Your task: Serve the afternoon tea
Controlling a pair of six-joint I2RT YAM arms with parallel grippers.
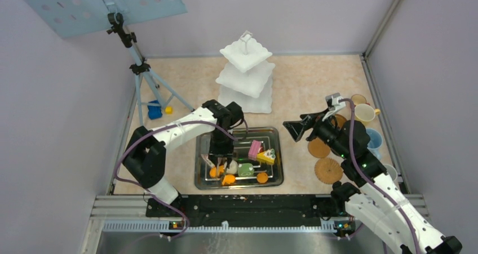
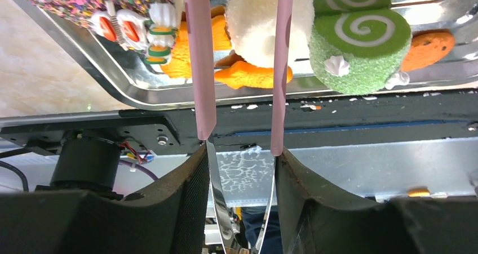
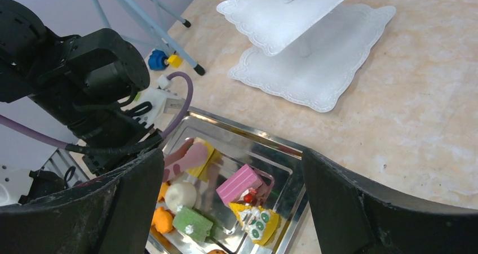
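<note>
Pale walls close in a marbled beige table (image 1: 315,79). The white three-tier stand (image 1: 246,76) sits at the back, just beyond the steel tray (image 1: 279,163). The right gripper (image 1: 293,129) hangs with jaws spread near the coasters (image 1: 328,170). The left gripper (image 2: 241,164), over the tray, is clamped on the pink tongs (image 2: 198,57). They run straight ahead of it, their arms flanking the cream pastry (image 2: 262,23), the left one a little clear of it.
</note>
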